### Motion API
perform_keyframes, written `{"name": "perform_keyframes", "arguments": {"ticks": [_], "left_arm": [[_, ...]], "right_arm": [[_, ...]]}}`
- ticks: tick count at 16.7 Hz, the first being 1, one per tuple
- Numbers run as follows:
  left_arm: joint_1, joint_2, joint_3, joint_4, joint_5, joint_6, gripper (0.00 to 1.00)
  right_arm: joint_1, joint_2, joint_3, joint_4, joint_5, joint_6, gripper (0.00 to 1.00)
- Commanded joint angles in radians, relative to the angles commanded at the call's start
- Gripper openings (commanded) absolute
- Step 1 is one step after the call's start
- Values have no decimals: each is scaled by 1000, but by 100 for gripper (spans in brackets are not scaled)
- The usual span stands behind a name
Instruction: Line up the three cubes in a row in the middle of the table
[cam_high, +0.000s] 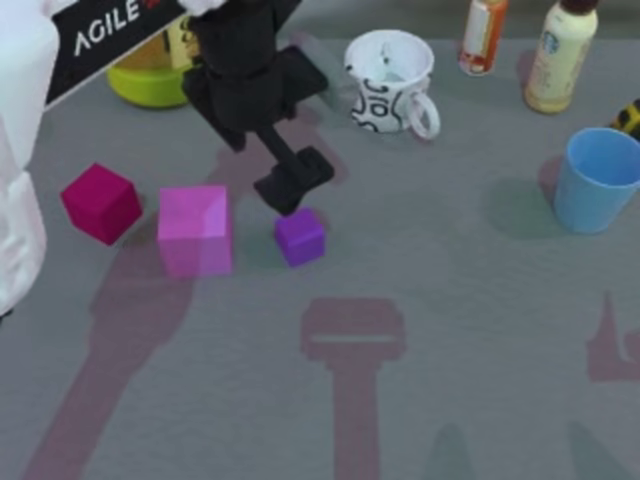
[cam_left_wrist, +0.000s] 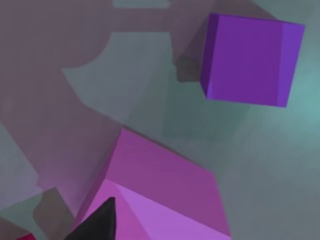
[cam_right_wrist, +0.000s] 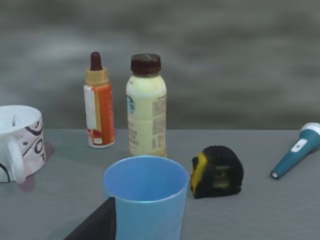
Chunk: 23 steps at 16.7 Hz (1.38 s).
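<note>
Three cubes lie left of the table's (cam_high: 450, 300) middle. From left to right they are the dark magenta cube (cam_high: 100, 202), the large pink-violet cube (cam_high: 195, 228) and the small deep purple cube (cam_high: 300, 237). The pink and magenta ones sit close together, the magenta one turned, and the purple one stands a little apart. My left gripper (cam_high: 293, 187) hangs open just behind the purple cube and holds nothing. Its wrist view looks down on the purple cube (cam_left_wrist: 247, 60) and the pink cube (cam_left_wrist: 160, 195), with one finger (cam_left_wrist: 100, 222) at the edge. My right arm is outside the top view. One finger (cam_right_wrist: 100, 225) of its open gripper shows beside a blue cup (cam_right_wrist: 146, 197).
Along the back stand a yellow-green container (cam_high: 150, 82), a patterned white mug (cam_high: 390, 80), an orange bottle (cam_high: 483, 35) and a cream bottle (cam_high: 560, 55). The blue cup (cam_high: 598, 180) and a black-yellow tape measure (cam_right_wrist: 217, 171) are at the right, with a teal tool (cam_right_wrist: 295, 157) beyond.
</note>
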Motion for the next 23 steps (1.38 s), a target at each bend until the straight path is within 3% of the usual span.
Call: {"name": "perform_keyframes", "arguments": {"ticks": [5, 12, 20, 23], "left_arm": [[-33, 205, 206, -69, -18, 46, 100], [-30, 215, 211, -67, -19, 49, 100], [-33, 253, -33, 220, -19, 51, 100], [-33, 260, -61, 249, -19, 51, 100]], "right_arm": [[0, 0, 0, 0, 0, 0, 100], [0, 0, 0, 0, 0, 0, 100], [0, 0, 0, 0, 0, 0, 100], [0, 0, 0, 0, 0, 0, 100]]}}
